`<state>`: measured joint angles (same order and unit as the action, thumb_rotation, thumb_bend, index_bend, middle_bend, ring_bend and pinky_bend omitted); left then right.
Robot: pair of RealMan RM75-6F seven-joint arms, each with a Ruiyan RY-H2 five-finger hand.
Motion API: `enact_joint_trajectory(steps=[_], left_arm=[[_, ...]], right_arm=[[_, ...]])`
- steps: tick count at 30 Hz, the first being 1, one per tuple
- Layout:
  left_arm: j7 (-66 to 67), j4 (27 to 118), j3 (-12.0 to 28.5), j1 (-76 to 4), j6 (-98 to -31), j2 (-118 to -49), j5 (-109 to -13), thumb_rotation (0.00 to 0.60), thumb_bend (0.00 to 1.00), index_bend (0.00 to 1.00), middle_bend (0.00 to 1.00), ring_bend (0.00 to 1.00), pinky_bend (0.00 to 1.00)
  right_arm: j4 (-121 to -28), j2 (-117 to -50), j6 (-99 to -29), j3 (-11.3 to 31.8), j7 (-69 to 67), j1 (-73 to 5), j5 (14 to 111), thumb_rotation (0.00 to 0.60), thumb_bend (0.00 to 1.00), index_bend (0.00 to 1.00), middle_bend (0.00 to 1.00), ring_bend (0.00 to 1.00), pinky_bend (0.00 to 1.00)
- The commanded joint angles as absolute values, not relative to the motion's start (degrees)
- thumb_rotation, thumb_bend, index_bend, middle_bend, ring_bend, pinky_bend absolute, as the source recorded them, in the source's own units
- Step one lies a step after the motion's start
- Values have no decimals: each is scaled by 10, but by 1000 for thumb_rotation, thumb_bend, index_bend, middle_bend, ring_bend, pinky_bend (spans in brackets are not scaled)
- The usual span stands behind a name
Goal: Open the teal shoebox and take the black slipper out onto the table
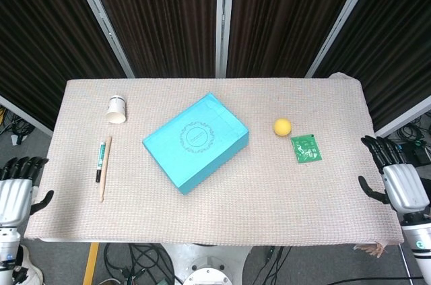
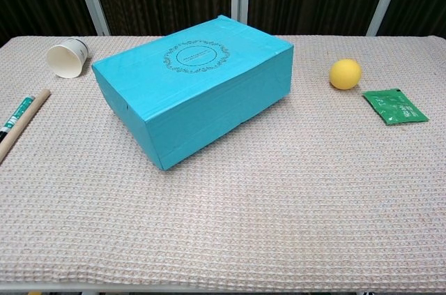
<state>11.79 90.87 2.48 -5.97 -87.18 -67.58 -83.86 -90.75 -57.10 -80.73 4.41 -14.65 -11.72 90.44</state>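
Observation:
The teal shoebox [image 1: 196, 141] lies closed at the middle of the table, set at an angle, with a round ornament printed on its lid [image 2: 195, 56]. The black slipper is hidden; nothing of it shows. My left hand [image 1: 16, 191] hangs off the table's left edge, fingers apart and empty. Beyond the right edge, my right hand [image 1: 396, 180] is likewise spread and holds nothing. Both hands are far from the box and appear only in the head view.
A white paper cup [image 1: 116, 110] lies on its side at the back left. A teal pen [image 1: 101, 159] and a wooden stick [image 1: 106, 168] lie near the left edge. A yellow ball [image 1: 282, 127] and a green packet [image 1: 306, 148] sit right of the box.

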Motion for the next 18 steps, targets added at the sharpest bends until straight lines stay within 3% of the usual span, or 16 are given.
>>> enact_joint_trajectory(steps=[1,5,9,14,18], left_arm=[[68,819,37,-116,-828,-726,-888,600,230,207,178,141,128],[-17,683,40,-182,-787,-807,-934,600,230,181,162,124,139],[-80,550,33,-232,-765,-890,-966,600,224,130,80,61,138],[-149,392,25,-276,-772,-993,-990,600,138,76,24,27,135],[-188,295,10,-299,-776,-1052,-1003,600,129,67,23,25,135]], right_arm=[[-913,-565,-806,47,-143,-122,908,600,301,0,55,0,62],[-924,-559,-803,50,-136,-126,906,600,301,0,55,0,62],[-934,-556,-799,50,-129,-127,900,600,300,0,54,0,62],[-945,-552,-798,52,-116,-125,889,600,292,0,55,0,62],[-954,-549,-798,53,-107,-124,884,600,292,0,54,0,62]])
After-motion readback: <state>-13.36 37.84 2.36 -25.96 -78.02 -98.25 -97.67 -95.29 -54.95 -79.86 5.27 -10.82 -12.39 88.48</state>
